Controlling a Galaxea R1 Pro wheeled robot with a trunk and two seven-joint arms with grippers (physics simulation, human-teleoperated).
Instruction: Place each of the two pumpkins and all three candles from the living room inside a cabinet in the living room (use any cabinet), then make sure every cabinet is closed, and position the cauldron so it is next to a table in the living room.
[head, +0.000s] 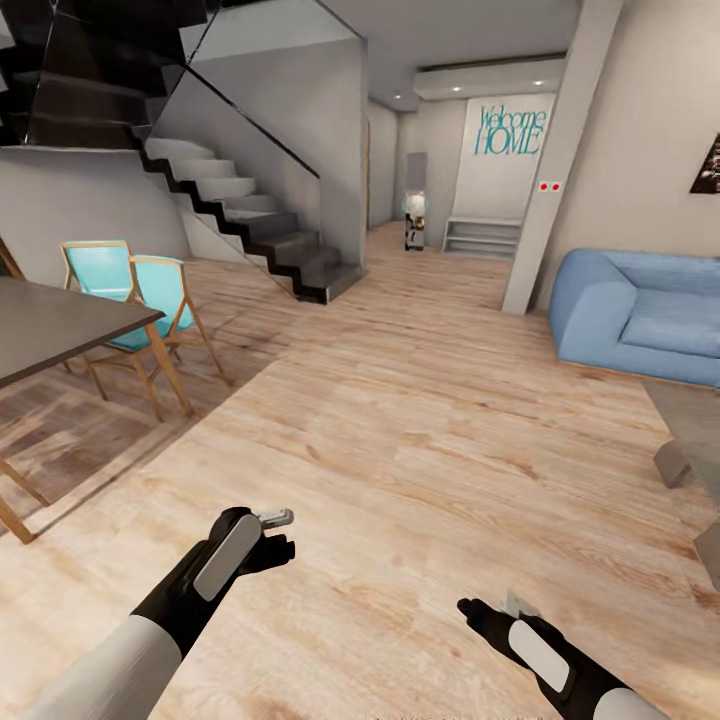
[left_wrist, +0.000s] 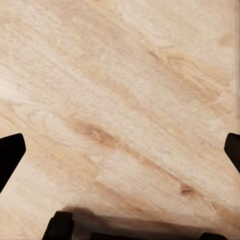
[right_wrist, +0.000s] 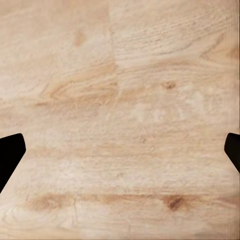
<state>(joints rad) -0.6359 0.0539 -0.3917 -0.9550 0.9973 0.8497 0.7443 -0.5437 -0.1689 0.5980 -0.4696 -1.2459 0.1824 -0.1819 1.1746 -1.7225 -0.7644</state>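
Both arms reach out low over a pale wood plank floor (head: 400, 430). My left gripper (head: 278, 533) is open; in the left wrist view its dark fingertips (left_wrist: 10, 155) stand far apart with only bare floor between them (left_wrist: 120, 152). My right gripper (head: 495, 603) is open too, and in the right wrist view the gripper (right_wrist: 120, 155) holds nothing over the planks. A dark-topped table (head: 60, 325) stands at the left, and the corner of a grey table (head: 690, 420) shows at the right edge.
Two turquoise chairs (head: 150, 290) sit by the dark table. A staircase (head: 250, 220) rises at the back left. A blue sofa (head: 640, 315) stands at the right beside a white pillar (head: 555, 170). A hallway with a low pale shelf unit (head: 482, 237) lies straight ahead.
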